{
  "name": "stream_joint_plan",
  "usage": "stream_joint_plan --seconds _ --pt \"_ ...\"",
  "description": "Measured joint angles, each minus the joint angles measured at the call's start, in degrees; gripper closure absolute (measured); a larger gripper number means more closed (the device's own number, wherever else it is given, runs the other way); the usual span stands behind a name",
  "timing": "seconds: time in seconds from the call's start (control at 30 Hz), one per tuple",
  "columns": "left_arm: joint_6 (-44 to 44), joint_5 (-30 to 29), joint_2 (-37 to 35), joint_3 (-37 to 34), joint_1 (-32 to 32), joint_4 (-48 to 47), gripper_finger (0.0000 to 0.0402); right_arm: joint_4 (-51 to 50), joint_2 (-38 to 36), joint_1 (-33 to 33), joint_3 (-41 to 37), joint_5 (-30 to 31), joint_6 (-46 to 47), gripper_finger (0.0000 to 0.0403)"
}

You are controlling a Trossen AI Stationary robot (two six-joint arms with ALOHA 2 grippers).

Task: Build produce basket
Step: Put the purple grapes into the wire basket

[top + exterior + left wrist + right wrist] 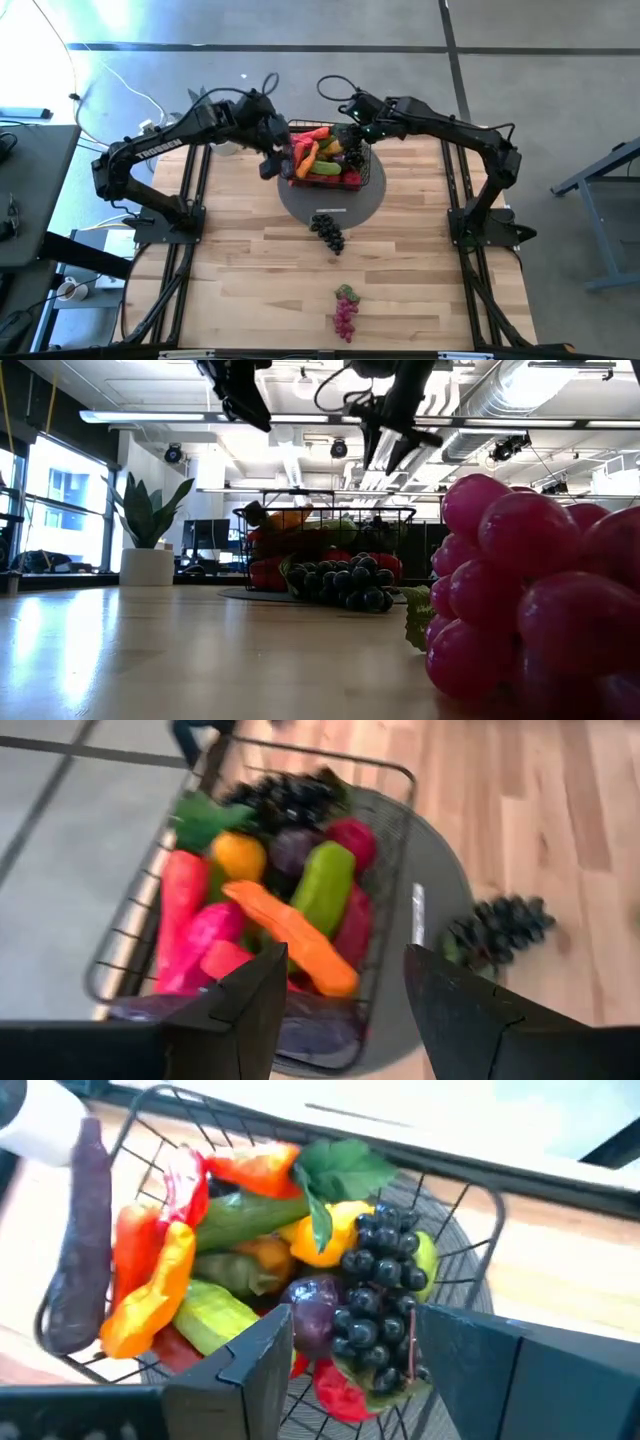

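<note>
On left arm [150,155]: "TROSSEN"

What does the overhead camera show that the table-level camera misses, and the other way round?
Only the high view shows both whole arms, the left gripper and right gripper hovering over the basket, and the wood tabletop laid out. Only the low view shows the ceiling lights. Both show the basket full of produce, the dark grape bunch and the pink grape bunch.

Black wire basket [372,172] holds red, orange, green produce [318,156]; dark purple grapes [328,232] and magenta grapes [345,312].
</note>
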Motion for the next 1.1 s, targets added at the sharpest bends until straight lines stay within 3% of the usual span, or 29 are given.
stream_joint_plan --seconds 0.27,0.47,0.73,1.1 --pt "2.26 -0.14 0.00 -5.66 -5.96 0.27 0.0213 -12.88 0.00 3.41 9.30 6.60 4.73 0.0208" --pt "4.79 -0.04 0.00 -10.99 -10.95 5.64 0.0213 -22.38 -0.02 6.75 15.05 13.75 9.83 0.0208" --pt "14.08 -0.06 0.00 -16.98 -17.63 16.13 0.0213 -23.67 0.00 9.30 16.42 13.88 12.41 0.0208" --pt "21.35 -1.66 2.94 -17.33 -22.05 22.00 0.0199 -23.69 0.00 10.86 16.42 13.86 12.97 0.0208"
